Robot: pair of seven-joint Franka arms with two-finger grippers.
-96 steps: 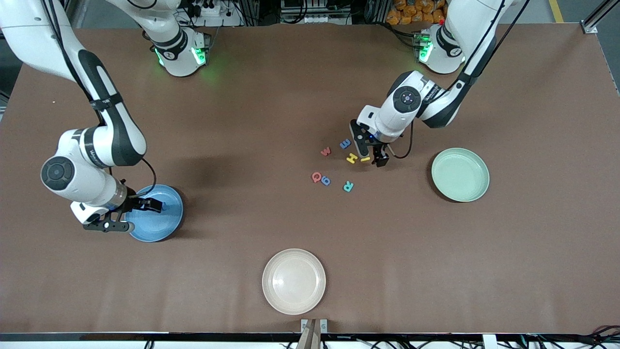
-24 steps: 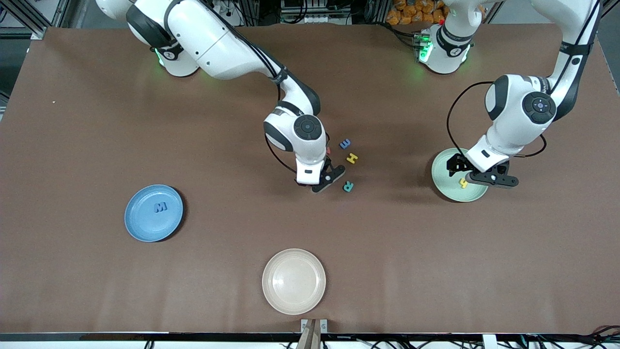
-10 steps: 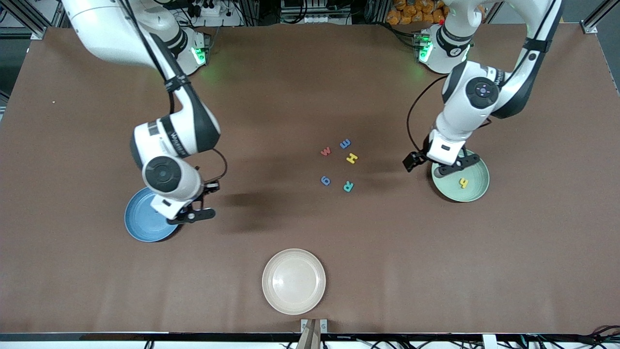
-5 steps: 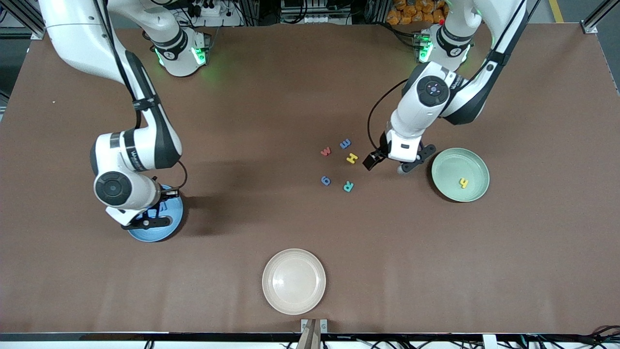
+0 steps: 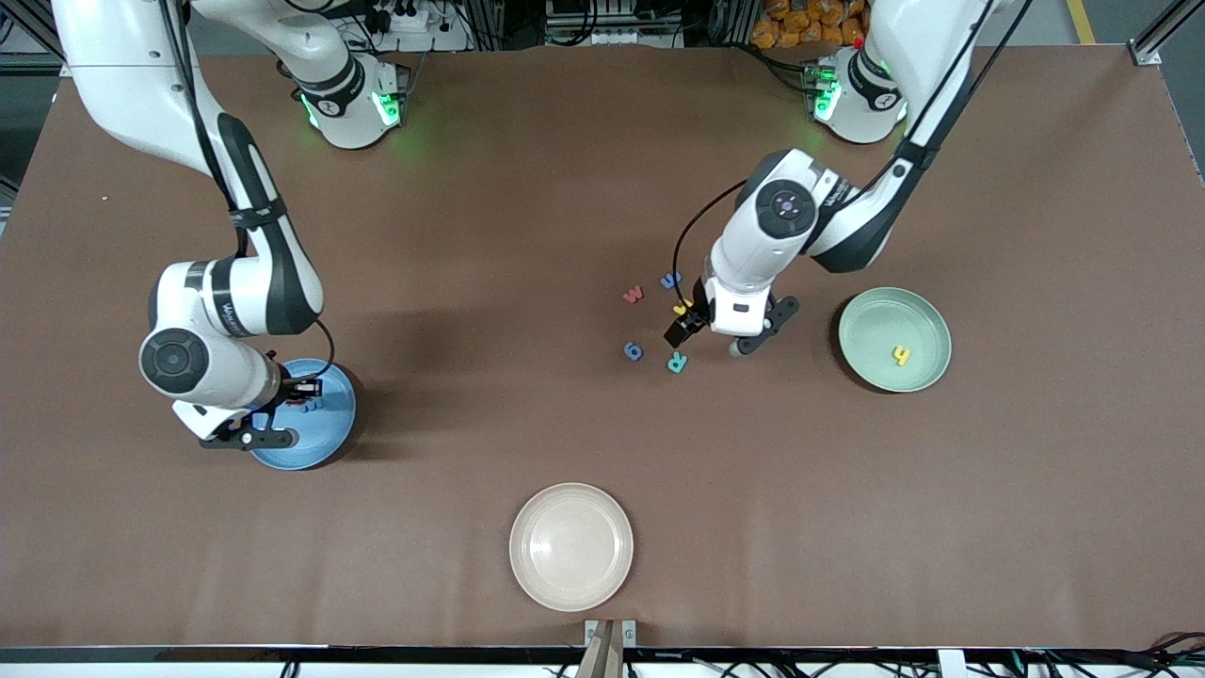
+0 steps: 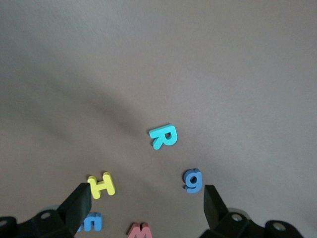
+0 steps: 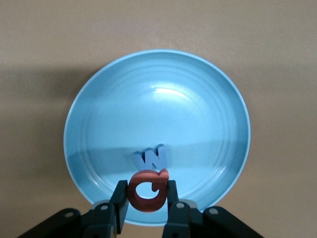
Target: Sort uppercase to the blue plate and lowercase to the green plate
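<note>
The right gripper (image 7: 147, 196) pinches the red Q (image 7: 147, 190) between its fingers above the blue plate (image 7: 198, 99), where the blue W (image 7: 152, 157) already lies. The left gripper (image 6: 143, 203) hovers with jaws spread wide over the loose letters: teal R (image 6: 164, 136), yellow H (image 6: 101, 185), blue g-shaped letter (image 6: 192, 180). On the green plate (image 5: 871, 325), toward the left arm's end, rests the yellow h (image 5: 901, 355).
</note>
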